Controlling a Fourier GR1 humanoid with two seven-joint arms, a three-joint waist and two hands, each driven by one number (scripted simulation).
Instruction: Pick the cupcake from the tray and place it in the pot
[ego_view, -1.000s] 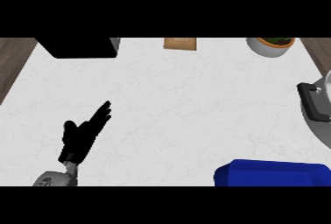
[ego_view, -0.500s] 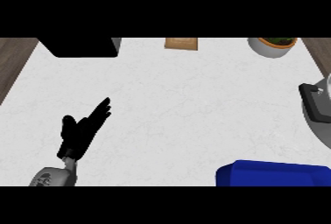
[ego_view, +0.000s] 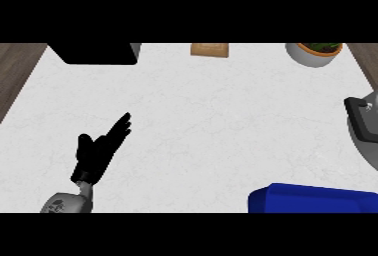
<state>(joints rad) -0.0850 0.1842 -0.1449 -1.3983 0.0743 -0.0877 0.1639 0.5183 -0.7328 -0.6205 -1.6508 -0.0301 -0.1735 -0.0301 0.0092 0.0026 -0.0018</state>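
My left hand (ego_view: 100, 152) rests open at the lower left of the white counter, fingers straight and pointing up and to the right, holding nothing. A blue tray (ego_view: 314, 198) shows at the lower right edge, only its far rim and part of its inside in view; no cupcake can be seen on it. At the right edge, part of a grey pot (ego_view: 365, 127) with a dark handle comes into view. My right hand does not show.
A black box (ego_view: 96, 52) stands at the back left. A small brown board (ego_view: 210, 49) lies at the back middle, and a white bowl with greenery (ego_view: 316, 52) sits at the back right. Wooden floor shows past the counter's left edge.
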